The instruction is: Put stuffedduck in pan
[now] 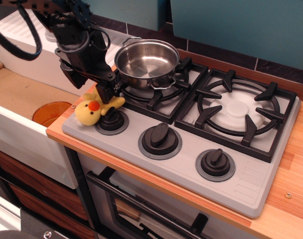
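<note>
The stuffedduck (91, 110), a small yellow plush with an orange-red beak, lies on the grey stove top at its front left corner, against the leftmost knob (111, 121). My black gripper (106, 93) is lowered onto the duck's rear body, its fingers apart and straddling it; the duck rests on the stove. The pan (146, 62), a shiny steel pot with loop handles, stands empty on the back left burner, just right of and behind the gripper.
Two more black knobs (160, 139) (215, 164) line the stove's front. The right burner grate (236, 112) is bare. A sink with an orange plate (51, 112) lies to the left. The wooden counter edge (156, 181) runs along the front.
</note>
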Controlling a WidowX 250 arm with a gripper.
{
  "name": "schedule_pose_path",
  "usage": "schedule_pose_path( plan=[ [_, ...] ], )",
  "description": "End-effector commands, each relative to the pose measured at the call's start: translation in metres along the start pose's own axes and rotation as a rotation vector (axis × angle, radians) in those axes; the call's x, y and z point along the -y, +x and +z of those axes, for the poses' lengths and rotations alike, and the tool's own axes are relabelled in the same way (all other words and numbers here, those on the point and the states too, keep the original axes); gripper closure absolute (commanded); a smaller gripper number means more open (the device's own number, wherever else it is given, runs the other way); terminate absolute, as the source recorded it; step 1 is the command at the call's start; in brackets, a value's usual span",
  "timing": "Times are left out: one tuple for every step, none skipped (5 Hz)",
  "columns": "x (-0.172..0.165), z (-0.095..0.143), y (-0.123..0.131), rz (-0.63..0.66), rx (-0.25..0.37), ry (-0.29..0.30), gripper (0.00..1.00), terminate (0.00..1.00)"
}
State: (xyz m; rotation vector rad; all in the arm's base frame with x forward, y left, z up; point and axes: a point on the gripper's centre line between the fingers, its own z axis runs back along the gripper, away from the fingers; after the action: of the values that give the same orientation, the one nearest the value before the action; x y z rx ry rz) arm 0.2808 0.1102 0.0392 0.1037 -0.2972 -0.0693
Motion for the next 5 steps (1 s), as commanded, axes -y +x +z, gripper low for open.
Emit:
schedule_pose_path(
  plan=[
    [0.002, -0.005, 0.009, -0.006, -0.022, -0.003, 0.00, 0.00],
    [0.003, -0.017, 0.006, 0.002, -0.021, -0.001, 0.00, 0.00],
    [0.006, -0.019, -0.004, 0.028, -0.034, 0.014, 0.00, 0.00],
    [0.014, -0.021, -0.018, 0.077, -0.051, 0.045, 1.00, 0.00],
    [0.021, -0.021, -0.022, 0.103, -0.059, 0.064, 1.00, 0.00]
  ],
)
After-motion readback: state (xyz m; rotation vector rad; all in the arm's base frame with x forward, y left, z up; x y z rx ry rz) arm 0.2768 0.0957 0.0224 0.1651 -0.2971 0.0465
